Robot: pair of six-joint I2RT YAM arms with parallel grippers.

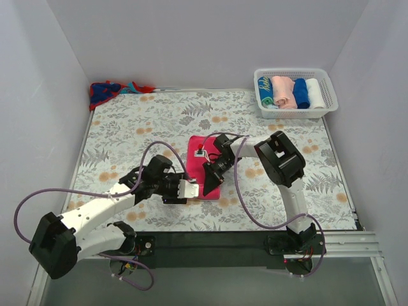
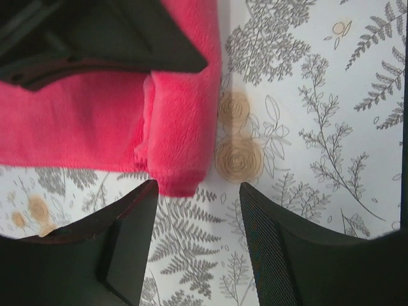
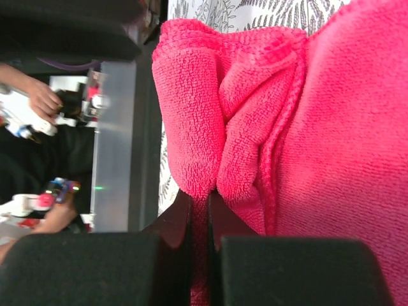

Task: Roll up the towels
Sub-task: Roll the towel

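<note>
Hot-pink towel [image 1: 196, 145]; right gripper [image 3: 199, 201] pinches its folded edge, left gripper [image 2: 199, 188] spread open beside it.

Top view: fixed high, facing down over the whole grey-and-orange floral table cloth [image 1: 159, 121], with its near edge at the bottom. Left wrist view: close above that cloth, looking past the left gripper [image 2: 197, 188] to the soft hot-pink cloth towel [image 2: 83, 127] just ahead of its fingertips. Right wrist view: closest of all, looking along the right gripper [image 3: 201, 204] into the same towel. All three views share this towel [image 1: 195, 167].
</note>
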